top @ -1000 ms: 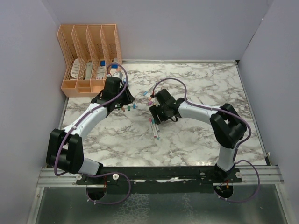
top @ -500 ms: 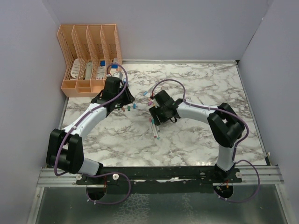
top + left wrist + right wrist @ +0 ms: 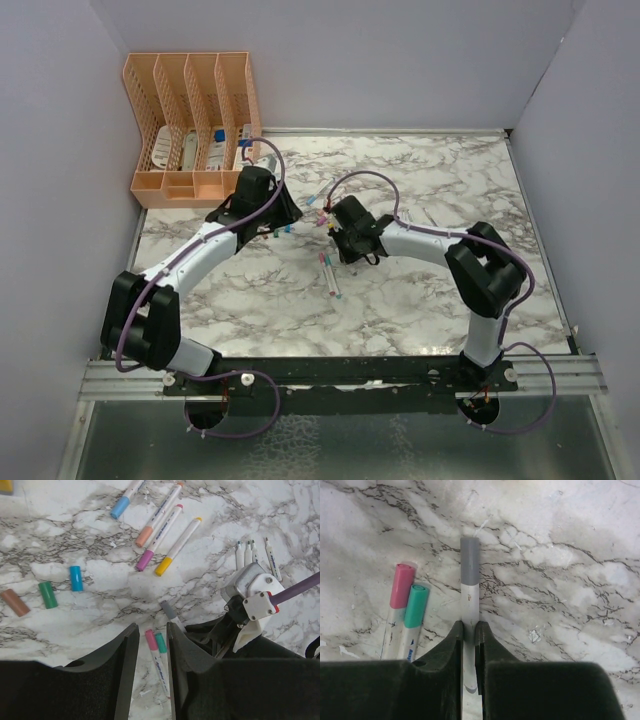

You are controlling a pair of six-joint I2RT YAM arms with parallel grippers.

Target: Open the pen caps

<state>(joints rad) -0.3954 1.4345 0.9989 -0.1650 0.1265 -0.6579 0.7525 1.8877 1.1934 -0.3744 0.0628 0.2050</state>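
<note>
- The right gripper (image 3: 469, 626), at the lower centre of its wrist view, is clamped on a white pen barrel (image 3: 469, 600). The barrel's grey cap (image 3: 469, 555) is on and points up the frame.
- Just left of it, a pink-capped pen (image 3: 400, 587) and a teal-capped pen (image 3: 414, 607) lie side by side on the marble table (image 3: 560, 580).
- The left gripper (image 3: 153, 630) hangs with its jaws slightly parted and nothing between them.
- Three loose caps (image 3: 48, 594), brown, green and blue, lie at the left of that view, and four capped pens (image 3: 161, 534) lie at top centre.

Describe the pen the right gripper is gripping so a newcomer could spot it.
On the marble table, find the right gripper. The white pen between its fingers sits beside two others. Its grey cap sets it apart from their pink cap and teal cap.
</note>
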